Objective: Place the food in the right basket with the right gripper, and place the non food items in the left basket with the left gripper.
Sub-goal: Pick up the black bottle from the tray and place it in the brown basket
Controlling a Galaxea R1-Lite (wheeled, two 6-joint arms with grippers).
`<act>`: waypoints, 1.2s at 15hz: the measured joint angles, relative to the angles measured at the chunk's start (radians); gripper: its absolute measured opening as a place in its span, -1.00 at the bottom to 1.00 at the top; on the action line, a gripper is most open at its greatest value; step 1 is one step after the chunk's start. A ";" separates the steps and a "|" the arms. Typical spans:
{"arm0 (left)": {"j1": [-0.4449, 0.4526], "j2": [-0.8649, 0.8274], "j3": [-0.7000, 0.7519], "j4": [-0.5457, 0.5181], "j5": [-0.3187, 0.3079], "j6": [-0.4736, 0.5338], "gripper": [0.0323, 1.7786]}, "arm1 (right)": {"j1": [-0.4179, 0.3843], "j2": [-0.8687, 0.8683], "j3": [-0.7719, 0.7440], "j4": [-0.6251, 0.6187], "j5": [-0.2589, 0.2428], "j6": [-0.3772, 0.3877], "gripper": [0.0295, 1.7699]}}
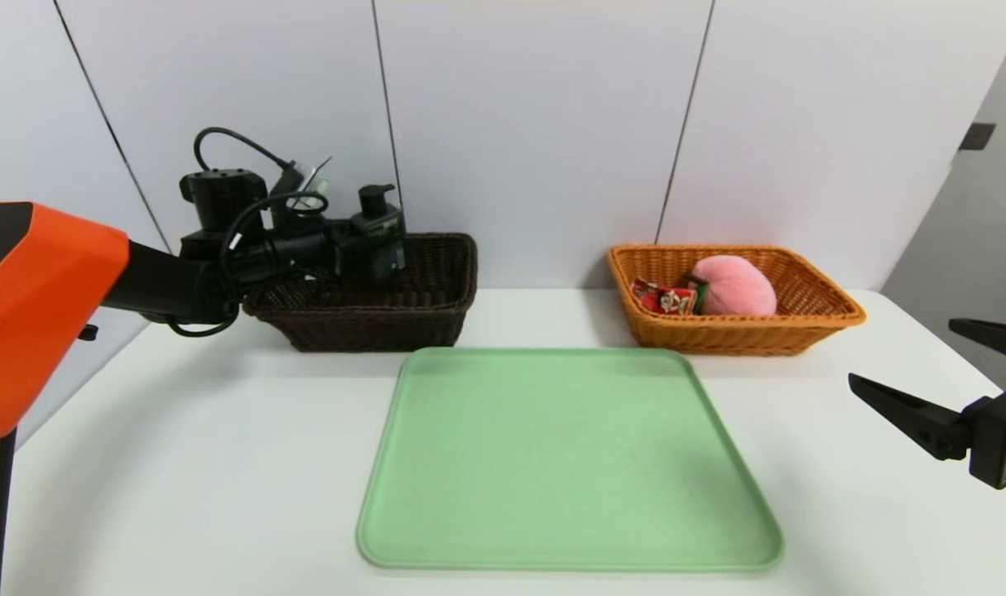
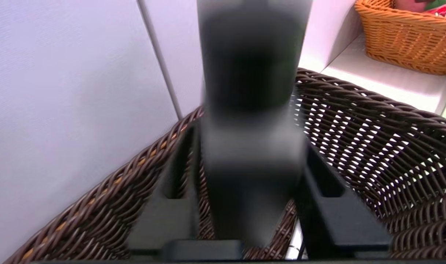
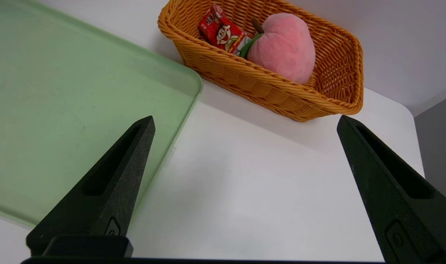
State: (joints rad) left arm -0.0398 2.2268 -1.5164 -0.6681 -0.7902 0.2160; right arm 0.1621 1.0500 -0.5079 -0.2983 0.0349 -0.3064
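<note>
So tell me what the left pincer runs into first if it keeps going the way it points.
Probably the dark brown basket's far wall: the left pincer, carrying the pump bottle, points level across that basket. Depth is unclear.

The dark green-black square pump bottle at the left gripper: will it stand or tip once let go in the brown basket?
The dark green-black square pump bottle looks rigid and tall for its base, so it may tip. It stands upright between the left gripper's fingers, over the dark brown woven wicker basket; the flared wall could catch it leaning.
</note>
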 joint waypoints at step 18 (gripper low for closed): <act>0.042 -0.229 -0.124 0.261 0.521 -0.100 0.81 | -0.007 -0.001 -0.026 -0.002 0.001 0.005 0.93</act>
State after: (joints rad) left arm 0.0019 1.9983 -1.6409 -0.4070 -0.2694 0.1157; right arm 0.1553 1.0487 -0.5338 -0.3000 0.0355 -0.3015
